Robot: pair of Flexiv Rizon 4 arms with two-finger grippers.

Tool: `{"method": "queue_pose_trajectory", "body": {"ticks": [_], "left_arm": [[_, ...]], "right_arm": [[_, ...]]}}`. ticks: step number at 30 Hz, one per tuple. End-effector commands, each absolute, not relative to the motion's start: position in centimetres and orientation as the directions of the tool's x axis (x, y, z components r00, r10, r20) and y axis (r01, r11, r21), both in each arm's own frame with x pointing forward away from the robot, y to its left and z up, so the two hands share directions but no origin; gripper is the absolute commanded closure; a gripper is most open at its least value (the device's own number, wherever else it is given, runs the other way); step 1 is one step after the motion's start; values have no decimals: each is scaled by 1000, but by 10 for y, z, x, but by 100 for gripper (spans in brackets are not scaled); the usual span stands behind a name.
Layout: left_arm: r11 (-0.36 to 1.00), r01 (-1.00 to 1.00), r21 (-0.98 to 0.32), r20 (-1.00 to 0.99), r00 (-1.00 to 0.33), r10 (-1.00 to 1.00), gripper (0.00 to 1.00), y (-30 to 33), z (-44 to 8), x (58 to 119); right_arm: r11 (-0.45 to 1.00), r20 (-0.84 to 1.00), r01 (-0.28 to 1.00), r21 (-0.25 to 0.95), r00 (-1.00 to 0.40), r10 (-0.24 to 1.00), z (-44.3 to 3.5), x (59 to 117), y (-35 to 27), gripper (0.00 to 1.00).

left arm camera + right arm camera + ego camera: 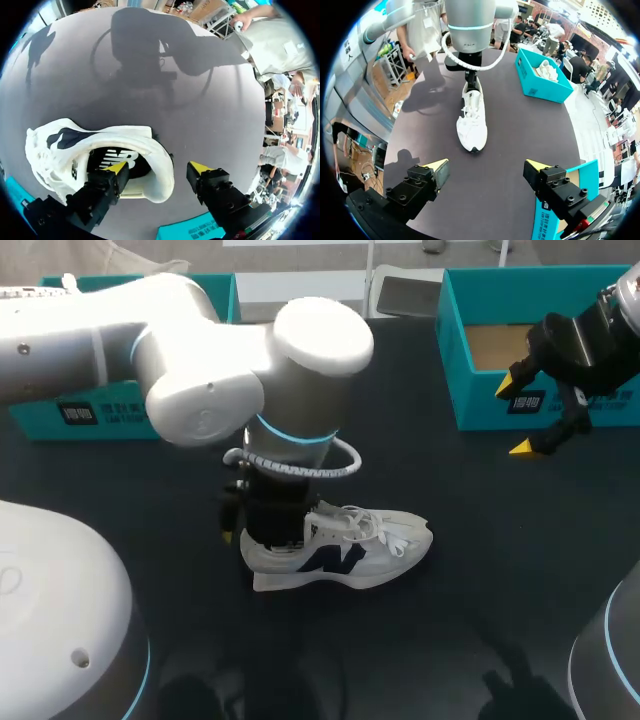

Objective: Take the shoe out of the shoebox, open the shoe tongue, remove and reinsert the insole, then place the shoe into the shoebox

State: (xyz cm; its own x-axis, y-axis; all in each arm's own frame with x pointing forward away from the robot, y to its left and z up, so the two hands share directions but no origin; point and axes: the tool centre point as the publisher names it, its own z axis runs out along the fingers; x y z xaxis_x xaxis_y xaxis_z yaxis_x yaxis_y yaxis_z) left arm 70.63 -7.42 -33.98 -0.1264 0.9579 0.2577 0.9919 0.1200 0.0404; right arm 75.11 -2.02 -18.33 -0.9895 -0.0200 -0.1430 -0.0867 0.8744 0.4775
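Note:
A white sneaker (345,550) with a dark side logo stands upright on the black table, toe to the right. My left gripper (255,530) comes down at its heel, mostly hidden by the wrist. In the left wrist view the left gripper (158,169) is open. One finger is inside the shoe (60,145) over the dark insole (117,160). The other finger is outside the heel collar, apart from it. My right gripper (515,418) hangs open and empty beside the teal shoebox (480,405) at the back right. The sneaker (472,117) lies well ahead of my right gripper (486,166).
A second teal box (60,415) stands at the back left, partly behind my left arm. In the right wrist view this box (540,82) holds another white shoe. A dark flat item (405,295) lies at the back edge.

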Motion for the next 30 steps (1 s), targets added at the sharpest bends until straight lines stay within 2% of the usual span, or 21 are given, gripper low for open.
{"method": "queue_pose_trajectory", "body": {"ticks": [1,5,9,25,29,30], "left_arm": [[200,979,-25,49,-199,979,0,-34,-291,706],[317,933,-170,-87,-334,938,0,-14,-268,703],[403,826,-394,-140,-487,862,0,5,-259,697],[403,826,-394,-140,-487,862,0,5,-259,697],[443,678,-587,-128,-618,776,0,16,-272,699],[488,630,-605,-111,-673,731,0,19,-275,702]], "right_arm": [[876,-143,-86,475,-990,-20,-184,751,-20,0],[876,-143,-86,475,-990,-20,-184,751,-20,0],[876,-143,-86,475,-990,-20,-184,751,-20,0],[876,-143,-86,475,-990,-20,-184,751,-20,0],[876,-143,-86,475,-990,-20,-184,751,-20,0],[876,-143,-86,475,-990,-20,-184,751,-20,0]]}}
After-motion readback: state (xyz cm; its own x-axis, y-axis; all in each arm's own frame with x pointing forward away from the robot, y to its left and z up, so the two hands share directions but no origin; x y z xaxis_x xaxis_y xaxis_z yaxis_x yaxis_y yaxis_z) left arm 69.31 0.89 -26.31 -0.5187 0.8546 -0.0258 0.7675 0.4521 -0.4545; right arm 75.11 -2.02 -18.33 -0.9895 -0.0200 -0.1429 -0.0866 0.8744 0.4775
